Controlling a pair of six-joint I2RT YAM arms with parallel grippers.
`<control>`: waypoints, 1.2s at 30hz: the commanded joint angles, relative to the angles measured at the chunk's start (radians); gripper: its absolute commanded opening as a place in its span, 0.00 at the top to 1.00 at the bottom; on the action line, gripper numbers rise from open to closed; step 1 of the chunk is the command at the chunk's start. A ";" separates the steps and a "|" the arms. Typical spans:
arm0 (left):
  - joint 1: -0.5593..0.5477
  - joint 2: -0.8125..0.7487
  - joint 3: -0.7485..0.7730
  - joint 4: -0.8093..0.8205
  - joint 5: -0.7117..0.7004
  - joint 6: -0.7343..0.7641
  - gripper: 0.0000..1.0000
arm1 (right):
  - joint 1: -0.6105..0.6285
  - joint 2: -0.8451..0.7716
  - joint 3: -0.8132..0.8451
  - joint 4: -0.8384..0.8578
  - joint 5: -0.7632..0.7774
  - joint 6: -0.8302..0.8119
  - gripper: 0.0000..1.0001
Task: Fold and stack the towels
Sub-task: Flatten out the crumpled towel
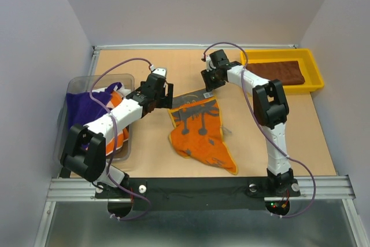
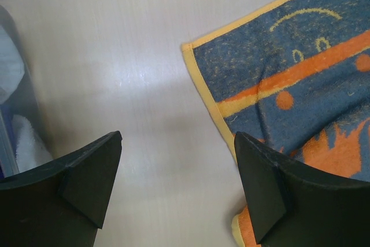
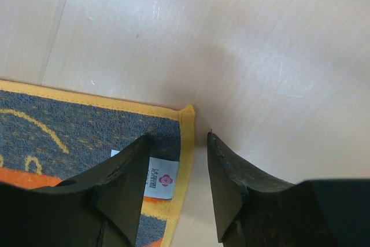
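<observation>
The orange towel (image 1: 202, 134) was found spread, partly rumpled, near the middle of the table (image 1: 289, 137), its far edge turned up to show a dark grey patterned side with a yellow border. A small white label (image 3: 161, 181) was noted near that towel's far right corner.

The left claw (image 1: 162, 95) was seen just left of the towel's far edge, its jaws standing wide apart and nothing between them; in the left wrist view its right finger (image 2: 272, 189) lay over the towel's border, and whether it touched could not be told. The right claw (image 1: 211, 81) was seen above the towel's far right corner, its jaws partly parted, one finger (image 3: 118, 192) over the cloth and the other over bare table; no cloth was seen pinched between them.

Right of the towel and farther back, a dark brown towel (image 1: 277, 73) lay folded flat in a yellow tray (image 1: 315, 70). Left of the orange towel, a purple towel (image 1: 84, 108) and an orange-and-white towel (image 1: 118, 105) were heaped together in a clear bin (image 1: 75, 85).
</observation>
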 commanded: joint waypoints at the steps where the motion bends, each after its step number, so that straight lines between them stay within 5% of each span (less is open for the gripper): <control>1: 0.005 -0.012 0.001 0.014 -0.018 0.007 0.10 | 0.012 0.028 0.026 0.036 0.021 -0.024 0.50; 5: 0.005 0.006 0.009 0.014 -0.015 -0.016 0.10 | 0.023 0.029 -0.014 0.034 0.041 -0.029 0.52; 20: 0.006 0.246 0.176 -0.024 -0.043 -0.126 0.16 | 0.044 -0.015 -0.166 0.027 0.080 -0.038 0.99; 36: 0.020 0.424 0.266 0.050 -0.050 -0.185 0.25 | 0.043 -0.064 -0.246 0.051 0.061 -0.044 0.99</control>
